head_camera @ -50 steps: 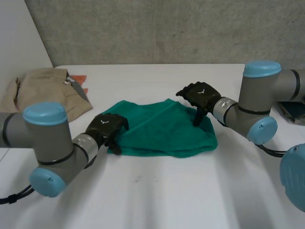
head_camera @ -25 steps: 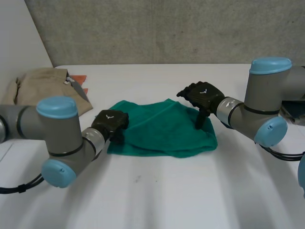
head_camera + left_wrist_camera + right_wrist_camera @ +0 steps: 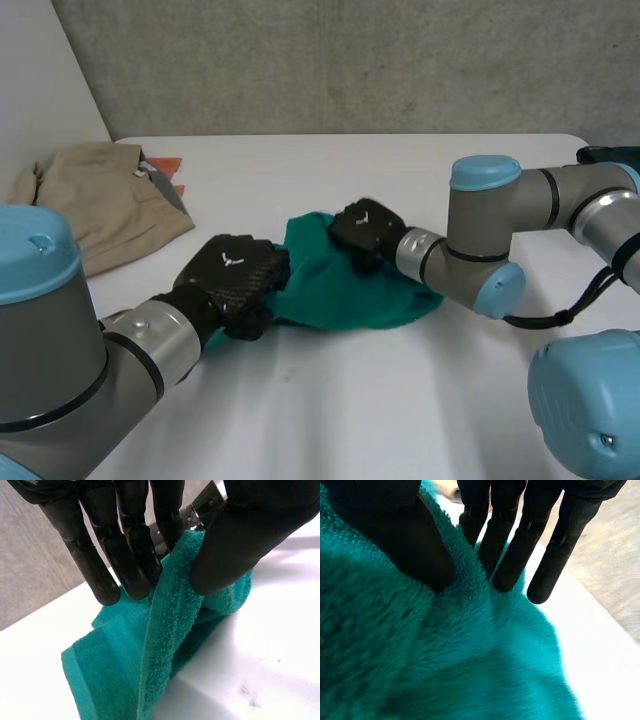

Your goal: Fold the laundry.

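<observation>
A green towel (image 3: 345, 290) lies bunched in the middle of the white table (image 3: 400, 400). My left hand (image 3: 235, 280) is at the towel's left edge. In the left wrist view that edge of the towel (image 3: 165, 645) stands up in a fold, pinched between the thumb (image 3: 235, 540) and the straight fingers (image 3: 125, 555). My right hand (image 3: 365, 228) is on the towel's upper part, reaching in from the right. In the right wrist view its thumb (image 3: 395, 530) and fingers (image 3: 520, 545) squeeze a ridge of the towel (image 3: 445, 655) between them.
A pile of beige clothes (image 3: 95, 195) lies at the table's left, with something orange (image 3: 165, 165) behind it. A dark object (image 3: 610, 152) sits at the far right edge. My right arm's wrist joint (image 3: 485, 235) stands just right of the towel.
Both hands have closed on the towel. The right hand has moved left, drawing the towel's right side with it, so the flat towel is now bunched. The left arm has swung nearer.
</observation>
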